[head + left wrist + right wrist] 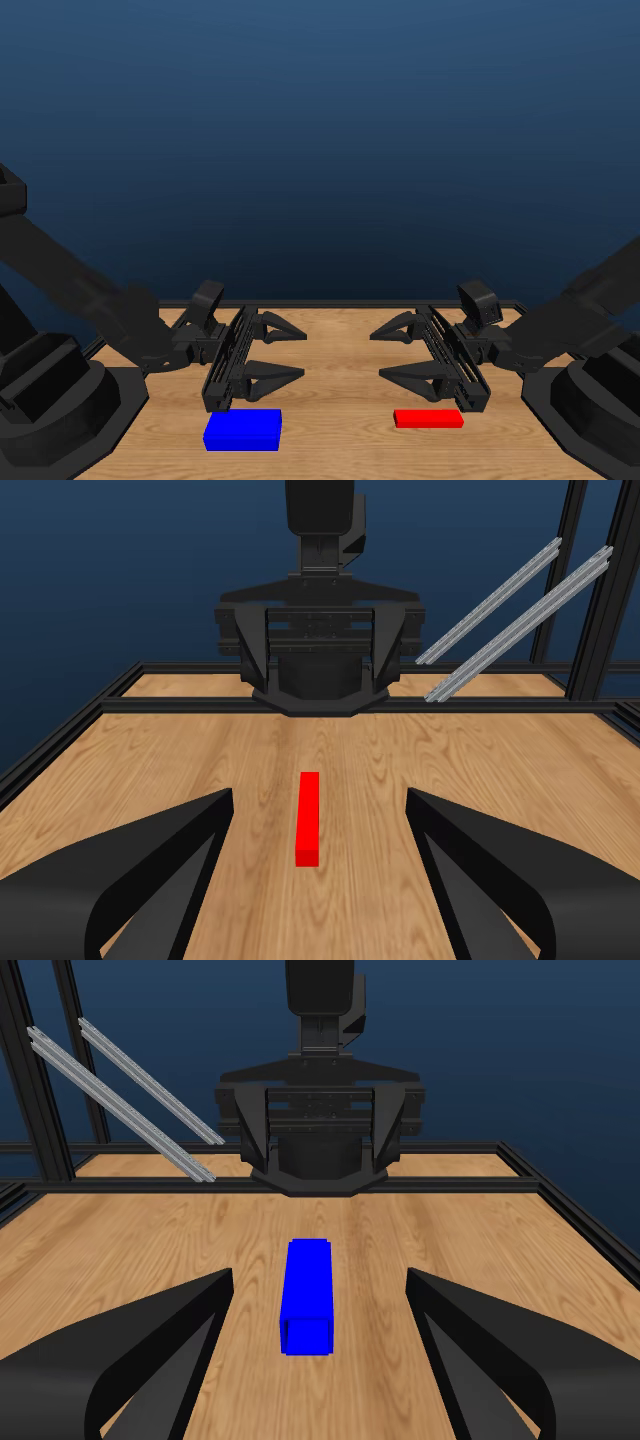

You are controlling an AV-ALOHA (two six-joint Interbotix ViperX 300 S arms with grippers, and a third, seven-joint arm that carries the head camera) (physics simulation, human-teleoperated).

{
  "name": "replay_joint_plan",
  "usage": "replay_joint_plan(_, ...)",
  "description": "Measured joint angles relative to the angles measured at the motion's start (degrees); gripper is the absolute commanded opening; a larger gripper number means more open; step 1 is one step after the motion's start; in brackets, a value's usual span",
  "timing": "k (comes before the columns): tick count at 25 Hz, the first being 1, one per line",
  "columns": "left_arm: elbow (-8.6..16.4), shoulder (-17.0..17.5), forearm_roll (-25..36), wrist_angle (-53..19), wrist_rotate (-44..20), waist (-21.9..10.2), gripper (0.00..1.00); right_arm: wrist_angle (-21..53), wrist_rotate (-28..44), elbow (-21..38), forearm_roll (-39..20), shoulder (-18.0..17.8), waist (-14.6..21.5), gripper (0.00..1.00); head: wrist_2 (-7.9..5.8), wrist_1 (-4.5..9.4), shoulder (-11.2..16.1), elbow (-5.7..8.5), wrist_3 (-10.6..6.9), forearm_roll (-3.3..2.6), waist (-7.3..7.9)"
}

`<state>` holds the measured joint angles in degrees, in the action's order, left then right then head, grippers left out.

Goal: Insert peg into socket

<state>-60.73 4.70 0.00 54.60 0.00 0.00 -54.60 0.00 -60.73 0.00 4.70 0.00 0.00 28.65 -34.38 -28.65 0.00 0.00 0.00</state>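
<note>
While both arms hover at the middle of the tabletop [340, 440] with nothing in hand, the step in hand reads as the first reach, with neither pick-up begun.

Item 1, peg [428, 418]: thin red bar, lying flat on the wood near the front edge in the head view, just in front of the right tool [390, 352]. Apart from everything else.

Item 2, socket [243, 429]: wider blue block, lying flat in front of the left tool [288, 351], well apart from the peg. Its hollow end shows only in the right wrist view, facing that camera.

Item 3, left tool: jaws spread wide, holding nothing.

Item 4, right tool: jaws spread wide, holding nothing.

Handling note: each tool should probably come down over the item on its own side, the jaws straddling the narrow width. Grasping the peg toward its outer end would leave length free for entry; grasping the socket away from its open end would keep the mouth unobstructed. Lift both level before aligning.

Not determinable: depth of the socket's cavity; whether it runs right through. Each wrist view shows the opposite arm's item, not its own, so the standoff between a tool and its target must be judged from the head view alone, where both arm bases are cut off at the picture edges.
</note>
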Motion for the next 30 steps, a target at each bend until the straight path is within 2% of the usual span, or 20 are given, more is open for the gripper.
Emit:
replay_joint_plan(2, 0.11, -0.77, -2.19, 2.72, -0.86, -2.07, 1.00, 2.58, 1.33, 0.15, 4.04, 0.45, 1.40, 1.00, 0.42, 3.75, 0.09, 1.07, 0.00, 0.11, 0.11)
replay_joint_plan(3, 0.06, -1.38, -3.06, 3.96, -1.39, -2.78, 1.00, 3.41, 1.98, 0.15, 5.83, 0.60, 1.81, 1.00, 0.49, 5.14, 0.24, 1.57, 0.02, 0.16, 0.19)
replay_joint_plan(5, -0.21, -2.83, -4.36, 6.56, -2.42, -3.49, 1.00, 4.82, 2.89, -0.04, 7.95, 0.65, 2.25, 1.00, 0.48, 7.12, 1.01, 2.28, 0.07, 0.22, 0.39)
replay_joint_plan(8, -0.96, -4.42, -4.72, 9.63, -3.35, -3.51, 1.00, 6.54, 3.73, -0.21, 8.75, 0.71, 2.13, 1.00, 0.35, 8.87, 2.93, 3.11, 0.00, 0.24, 0.68)
replay_joint_plan(10, -1.70, -4.68, -4.99, 11.15, -4.04, -3.22, 1.00, 7.48, 4.20, -0.13, 8.65, 0.72, 1.90, 1.00, 0.28, 9.41, 4.34, 3.64, 0.00, 0.25, 0.84)
replay_joint_plan(13, -2.86, -4.00, -6.84, 8.95, -5.37, -3.37, 1.00, 9.09, 4.77, 1.02, 7.76, 0.27, 1.82, 1.00, 0.41, 9.86, 6.85, 4.50, 0.30, 0.32, 1.01)
replay_joint_plan(19, -4.96, 3.18, -14.95, -3.45, -4.60, -5.12, 1.00, 11.72, 6.27, 5.37, 4.84, -3.78, 0.91, 1.00, 1.27, 10.13, 12.47, 6.51, 2.16, 0.59, 1.03)
replay_joint_plan(24, -4.85, 6.33, -17.88, -17.19, -3.06, -5.39, 1.00, 12.67, 7.81, 7.12, 2.28, -6.04, -0.30, 1.00, 3.47, 10.02, 17.49, 8.78, 4.26, 1.14, 0.74)
replay_joint_plan(27, -4.88, 6.50, -18.25, -23.47, -3.56, -5.25, 1.00, 12.70, 8.52, 7.13, 1.34, -6.29, -0.95, 1.00, 5.14, 10.21, 19.99, 10.23, 4.68, 1.49, 0.38)
replay_joint_plan(30, -4.60, 5.47, -17.48, -28.80, -4.57, -5.13, 1.00, 12.44, 8.98, 7.00, 0.82, -6.29, -1.35, 1.00, 6.06, 10.58, 21.77, 11.37, 4.84, 1.57, -0.21)
